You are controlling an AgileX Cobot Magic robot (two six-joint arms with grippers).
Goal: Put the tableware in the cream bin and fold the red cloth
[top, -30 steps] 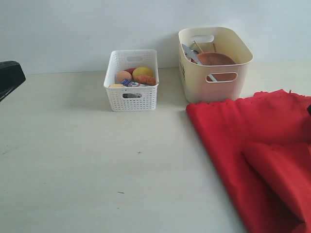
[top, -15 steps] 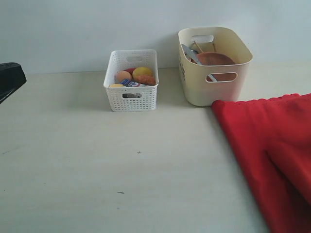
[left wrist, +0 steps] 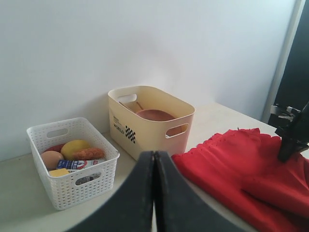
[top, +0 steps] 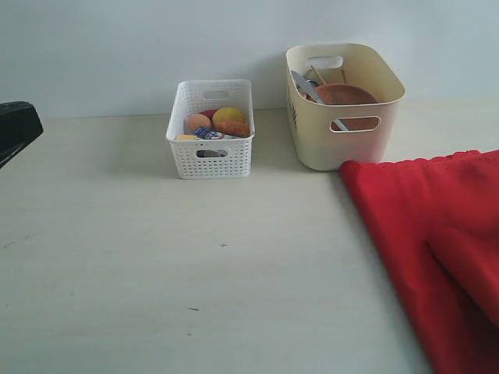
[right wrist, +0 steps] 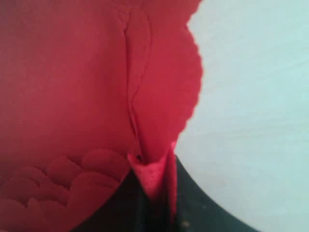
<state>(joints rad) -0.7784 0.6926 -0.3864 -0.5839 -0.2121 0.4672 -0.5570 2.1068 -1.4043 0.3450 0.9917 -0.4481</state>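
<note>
Our right gripper (right wrist: 155,181) is clamped on a pinched fold of the large bright red scalloped-edged cloth (right wrist: 72,87), and the fabric stands up between its dark jaws. The cloth lies spread over the right side of the pale table (top: 156,273), its far corner just beside the foot of the large cream plastic bin (top: 316,144). In that bin we see the round brown wooden plate (top: 345,94). Our left gripper (left wrist: 154,163) is pressed closed on nothing, well apart from the cloth. A small white perforated basket (top: 210,160) of food stands left of the bin.

Cloth (top: 421,226) before bin (top: 312,140), basket (top: 210,164) left
</note>
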